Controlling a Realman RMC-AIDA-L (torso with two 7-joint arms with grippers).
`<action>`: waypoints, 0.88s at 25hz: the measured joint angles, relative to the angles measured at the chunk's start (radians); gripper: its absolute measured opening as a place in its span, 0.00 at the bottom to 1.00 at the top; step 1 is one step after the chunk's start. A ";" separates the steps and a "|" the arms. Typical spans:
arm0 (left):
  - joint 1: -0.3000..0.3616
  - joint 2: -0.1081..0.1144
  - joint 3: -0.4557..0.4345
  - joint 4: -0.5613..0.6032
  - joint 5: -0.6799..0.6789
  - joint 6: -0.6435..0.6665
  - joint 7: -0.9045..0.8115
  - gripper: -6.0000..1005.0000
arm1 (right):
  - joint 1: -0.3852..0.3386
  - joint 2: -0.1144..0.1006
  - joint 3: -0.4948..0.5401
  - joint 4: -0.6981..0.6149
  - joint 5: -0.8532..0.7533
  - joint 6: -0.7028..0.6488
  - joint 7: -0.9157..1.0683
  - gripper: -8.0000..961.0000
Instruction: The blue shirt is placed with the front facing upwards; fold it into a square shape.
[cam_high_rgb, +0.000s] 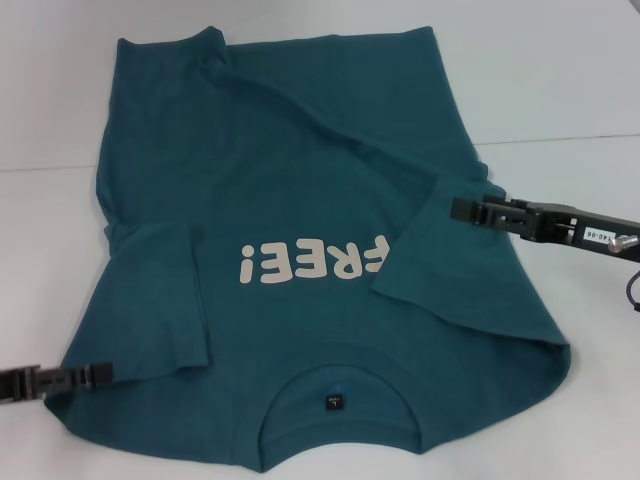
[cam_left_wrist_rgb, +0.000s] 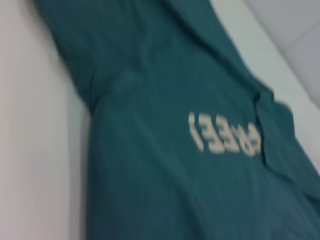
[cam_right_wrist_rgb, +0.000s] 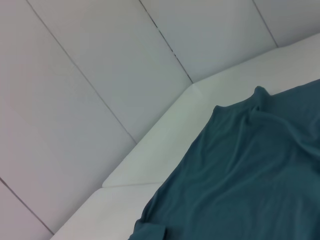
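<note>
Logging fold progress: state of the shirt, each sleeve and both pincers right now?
blue shirt: front up, "FREE!" print showing, collar nearest the robot, not yet square.
left sleeve: folded in over the body.
right sleeve: folded in, covering part of the print.
left pincer: at the left sleeve's edge.
right pincer: at the right sleeve.

Blue shirt (cam_high_rgb: 300, 200) lies front up on the desk, collar nearest the robot, cream "FREE!" print showing. Both sleeves are folded inward over the body; cloth is wrinkled, hem at the far side.
</note>
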 joint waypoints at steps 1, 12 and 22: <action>-0.002 0.000 0.000 0.001 0.018 0.014 -0.013 0.90 | 0.000 -0.001 0.002 -0.002 0.000 0.000 0.000 0.95; -0.030 0.016 -0.006 0.009 0.198 0.086 -0.117 0.90 | 0.003 -0.022 0.012 -0.005 0.001 -0.001 0.003 0.95; -0.070 0.027 0.006 -0.025 0.247 0.100 -0.170 0.90 | 0.005 -0.027 0.018 -0.010 0.013 -0.002 0.017 0.95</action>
